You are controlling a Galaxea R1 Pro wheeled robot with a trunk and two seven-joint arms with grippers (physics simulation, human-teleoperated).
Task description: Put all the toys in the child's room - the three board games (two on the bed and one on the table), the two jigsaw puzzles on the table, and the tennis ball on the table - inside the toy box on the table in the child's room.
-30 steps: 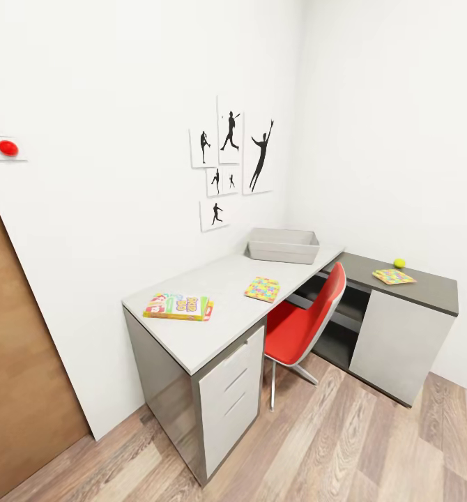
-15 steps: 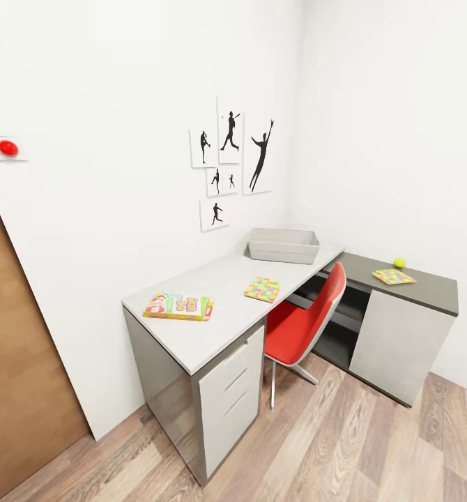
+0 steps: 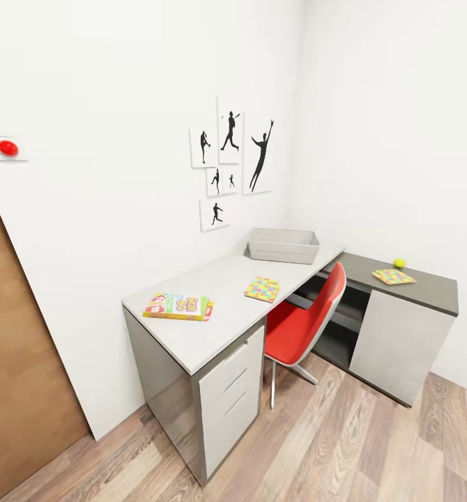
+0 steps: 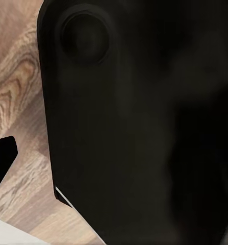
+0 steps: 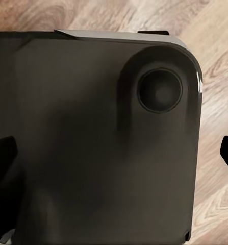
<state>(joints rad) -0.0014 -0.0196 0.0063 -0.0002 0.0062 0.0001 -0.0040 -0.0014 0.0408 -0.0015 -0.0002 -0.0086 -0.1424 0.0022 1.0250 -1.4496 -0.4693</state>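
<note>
The L-shaped table (image 3: 216, 277) stands in the corner of the child's room. At the back of its light grey wing sits the toy box (image 3: 284, 245), a shallow grey bin. A yellow-red-green board game (image 3: 179, 307) lies near that wing's front end, and a jigsaw puzzle (image 3: 262, 288) lies mid-wing. The dark wing bears a second jigsaw puzzle (image 3: 394, 277) with the tennis ball (image 3: 399, 263) just behind it. The bed is out of view. My left gripper (image 4: 114, 158) and right gripper (image 5: 114, 153) hang open over a dark robot part and wood floor, holding nothing.
A red swivel chair (image 3: 310, 324) is tucked into the desk's inner corner. A brown door (image 3: 17, 362) is at the left, with a red wall button (image 3: 8, 148) above it. Black silhouette pictures (image 3: 230, 160) hang over the desk. Wood-plank floor (image 3: 345, 446) spreads in front.
</note>
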